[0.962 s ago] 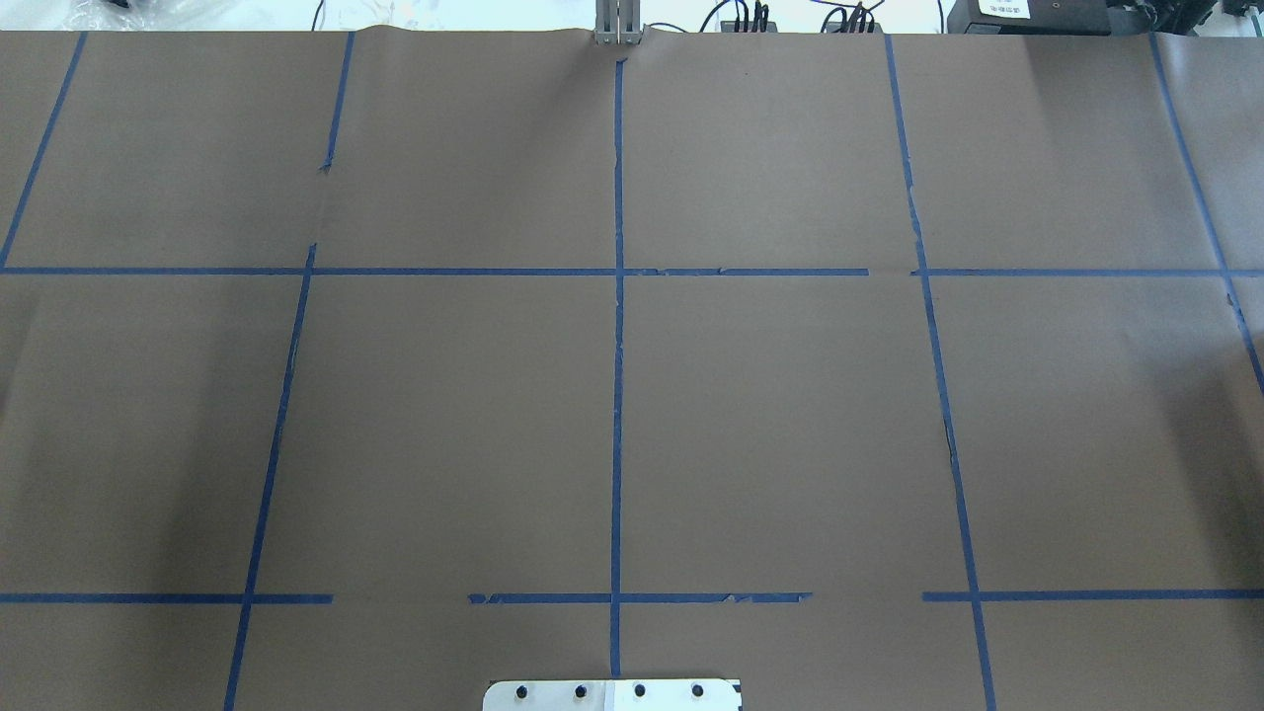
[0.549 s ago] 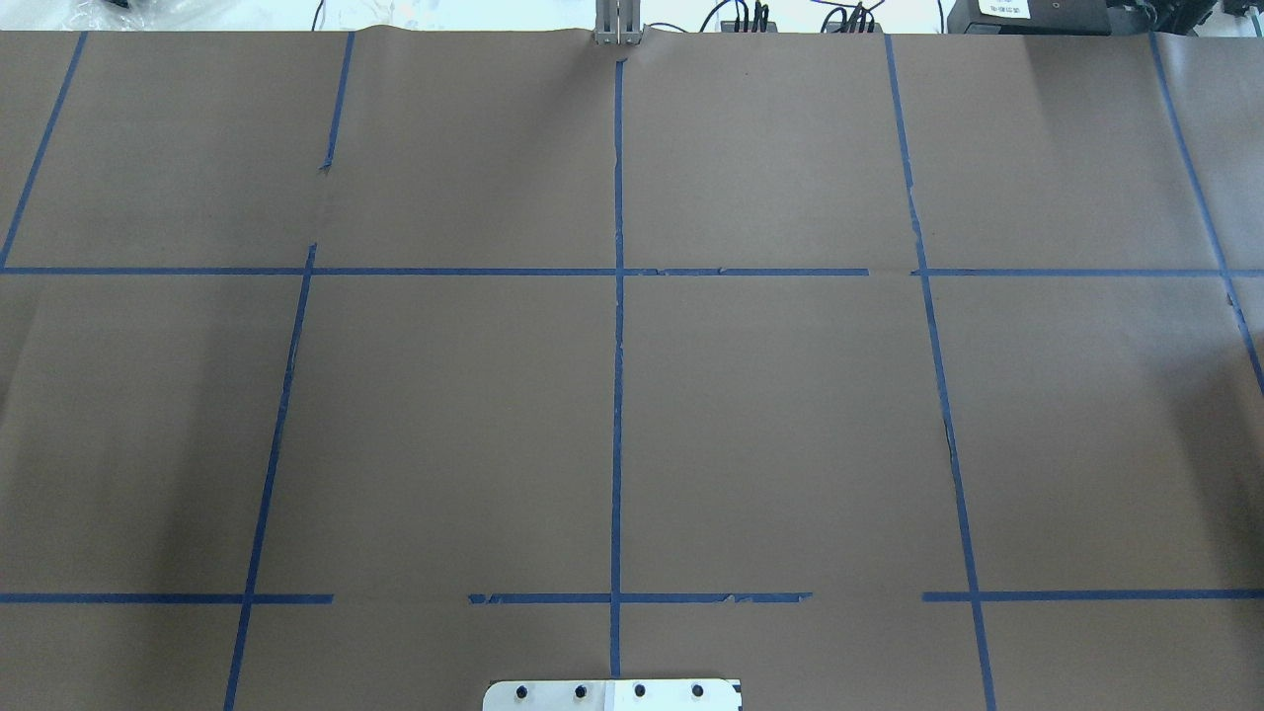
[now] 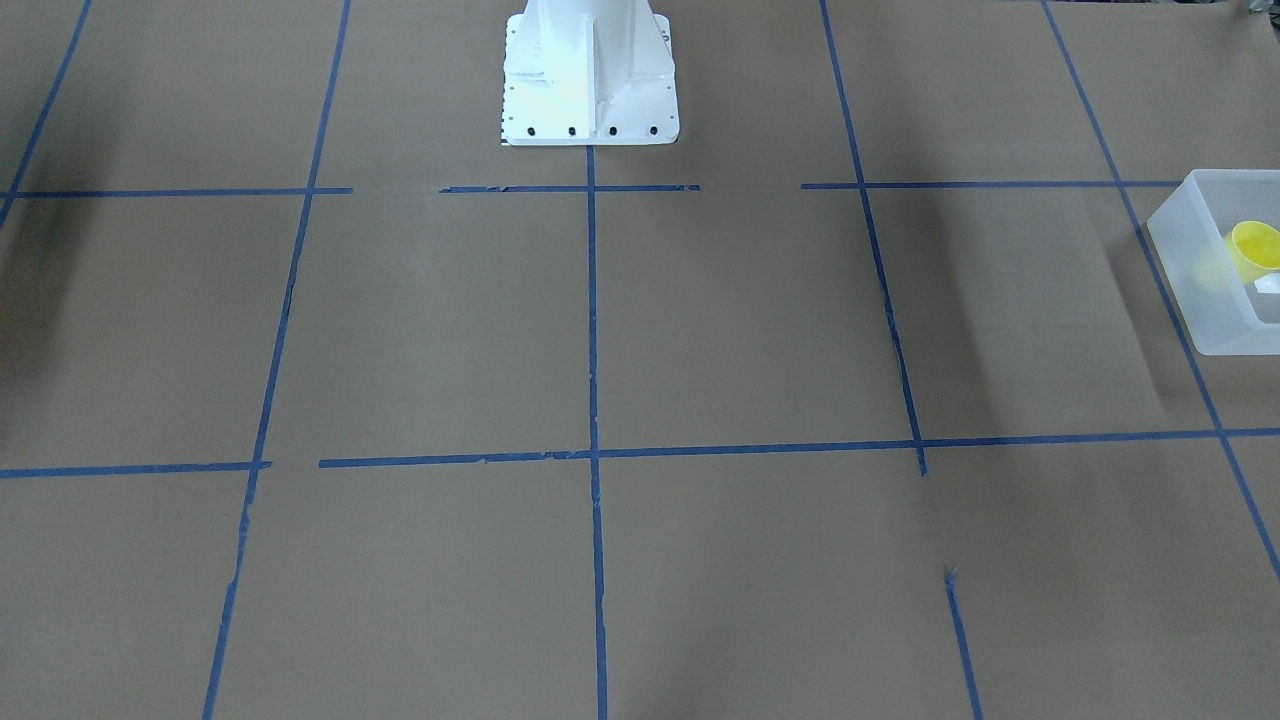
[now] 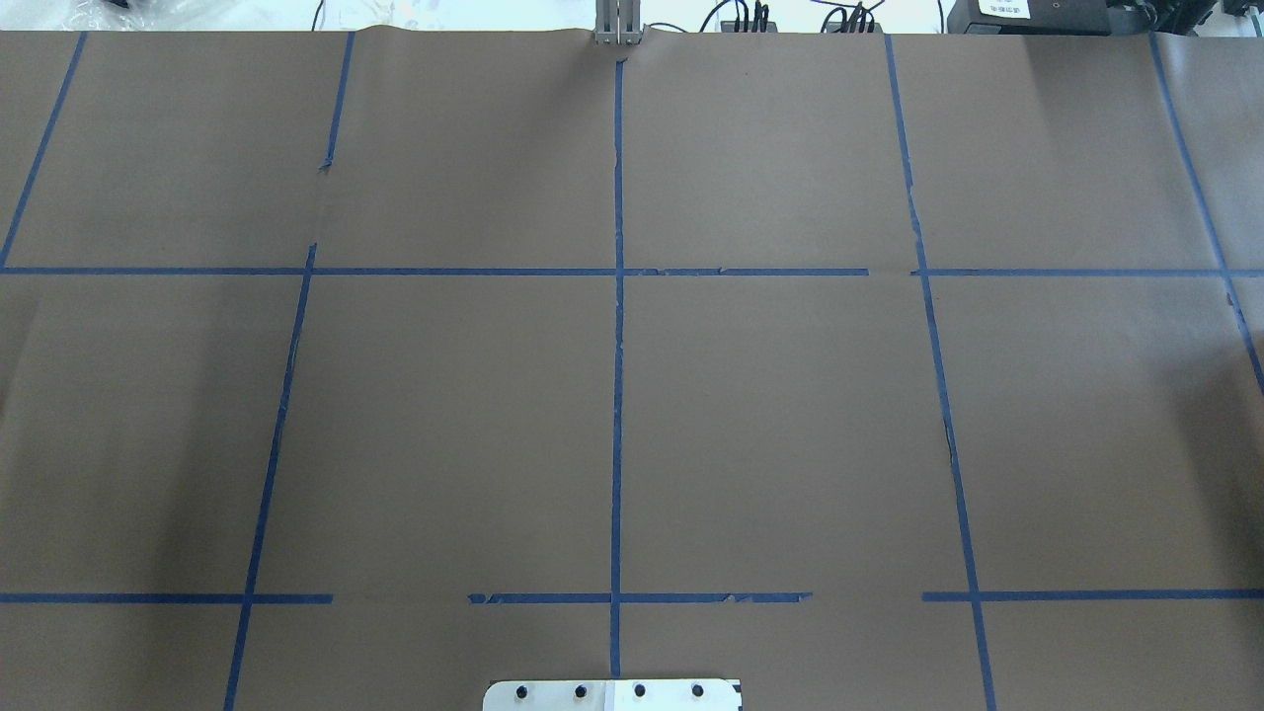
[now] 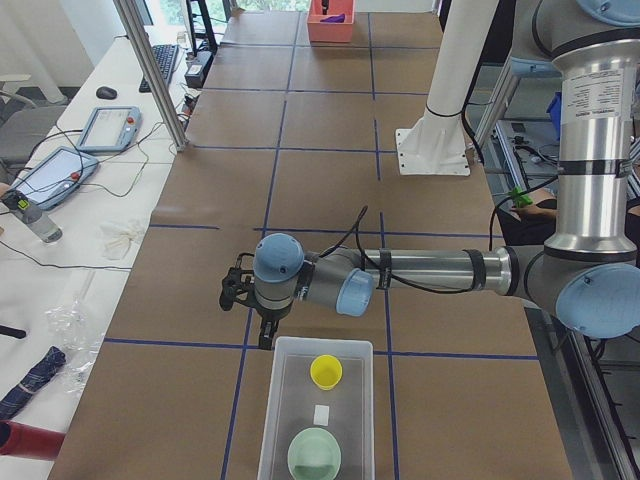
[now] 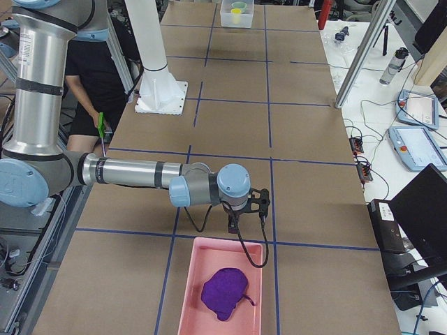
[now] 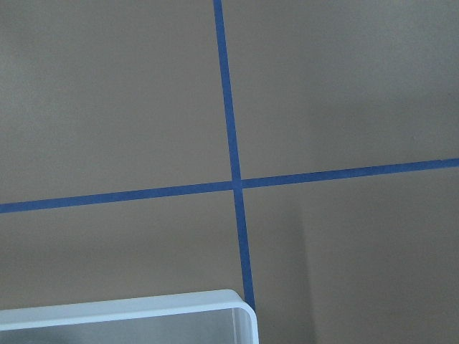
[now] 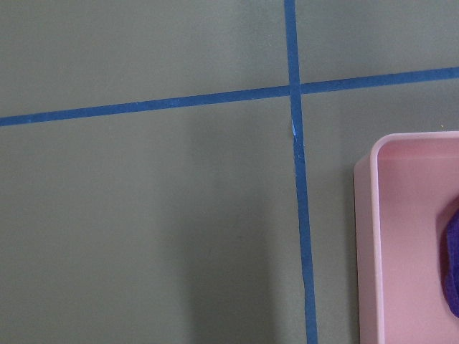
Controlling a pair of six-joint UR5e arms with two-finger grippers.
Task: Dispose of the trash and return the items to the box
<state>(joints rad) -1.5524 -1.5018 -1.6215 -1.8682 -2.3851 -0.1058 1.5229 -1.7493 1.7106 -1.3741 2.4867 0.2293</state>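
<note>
The frosted-white box (image 5: 273,410) stands at the table's left end; its corner shows in the left wrist view (image 7: 143,312) and its wall in the front view (image 3: 1195,290). The yellow cup (image 5: 325,371) lies inside it, also seen from the front (image 3: 1253,248). My left gripper (image 5: 266,338) points down just beyond the box's far corner. My right gripper (image 6: 232,225) points down beside the far edge of a pink bin (image 6: 187,293). Both grippers show only in the side views, and both are open.
A pale green bowl (image 5: 314,455) and a small white piece (image 5: 321,414) also lie in the box. The pink bin (image 8: 373,251) holds a crumpled purple thing (image 6: 223,293). The white robot base (image 3: 590,80) stands at the table's edge. Blue tape lines grid the brown table.
</note>
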